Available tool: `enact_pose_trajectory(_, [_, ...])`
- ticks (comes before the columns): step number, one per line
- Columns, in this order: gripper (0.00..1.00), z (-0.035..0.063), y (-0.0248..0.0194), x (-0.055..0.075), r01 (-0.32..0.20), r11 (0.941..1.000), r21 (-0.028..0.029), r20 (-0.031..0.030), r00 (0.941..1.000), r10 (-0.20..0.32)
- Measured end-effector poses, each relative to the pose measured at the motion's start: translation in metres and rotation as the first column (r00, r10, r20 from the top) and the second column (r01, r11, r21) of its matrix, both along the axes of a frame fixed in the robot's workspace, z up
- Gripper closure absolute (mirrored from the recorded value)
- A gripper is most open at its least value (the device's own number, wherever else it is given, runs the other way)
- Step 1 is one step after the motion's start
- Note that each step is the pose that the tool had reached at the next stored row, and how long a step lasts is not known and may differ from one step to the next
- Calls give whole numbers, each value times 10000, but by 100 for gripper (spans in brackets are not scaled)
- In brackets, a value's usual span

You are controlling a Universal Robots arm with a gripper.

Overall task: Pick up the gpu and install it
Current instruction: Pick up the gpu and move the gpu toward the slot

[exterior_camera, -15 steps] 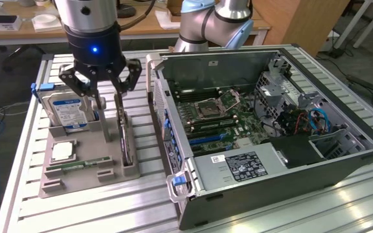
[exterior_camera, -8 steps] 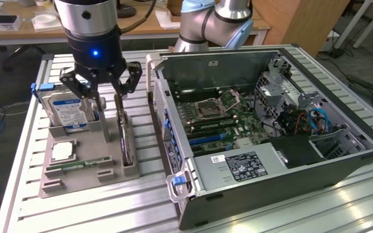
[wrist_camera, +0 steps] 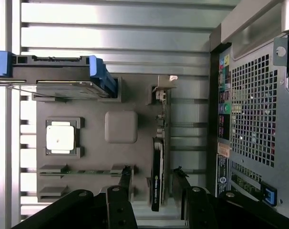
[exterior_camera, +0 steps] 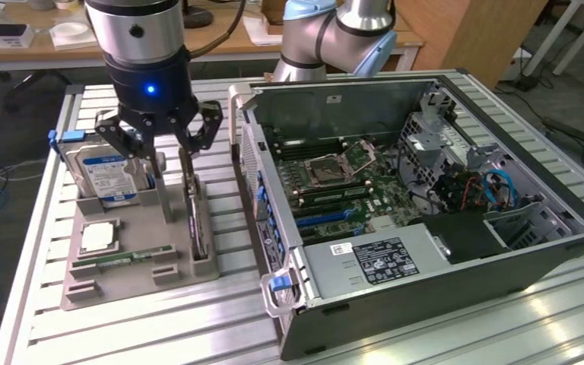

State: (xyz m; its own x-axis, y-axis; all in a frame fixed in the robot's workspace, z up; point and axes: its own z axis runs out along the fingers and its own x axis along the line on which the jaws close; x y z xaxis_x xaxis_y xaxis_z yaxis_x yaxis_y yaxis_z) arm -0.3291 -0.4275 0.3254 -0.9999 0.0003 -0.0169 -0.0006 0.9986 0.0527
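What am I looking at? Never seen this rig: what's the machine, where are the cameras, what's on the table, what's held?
It is a robot arm with two fingers for grasping. The exterior view is from a camera off the arm, seeing the whole table. The wrist view is from a camera on the arm's wrist, looking past the fingers. On the table sits a grey tray of parts: an upright blue-labelled hard drive, a square processor chip, a narrow green memory stick, and the gpu, a dark card standing on edge. On the exterior view's right of the tray is an open computer case, motherboard exposed. The fingers are open, one on each side of the gpu in the wrist view. Nothing is held.
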Motion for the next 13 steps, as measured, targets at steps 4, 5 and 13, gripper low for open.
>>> enact_pose_trajectory(4, [53, -28, -8, 0, 0, 10000, 11, 0, 10000, 0])
enact_pose_trajectory(5, [53, -35, -10, 0, 0, 10000, 12, -1, 10000, 0])
enact_pose_trajectory(13, [53, -96, -30, 0, 0, 10000, 27, 0, 10000, 0])
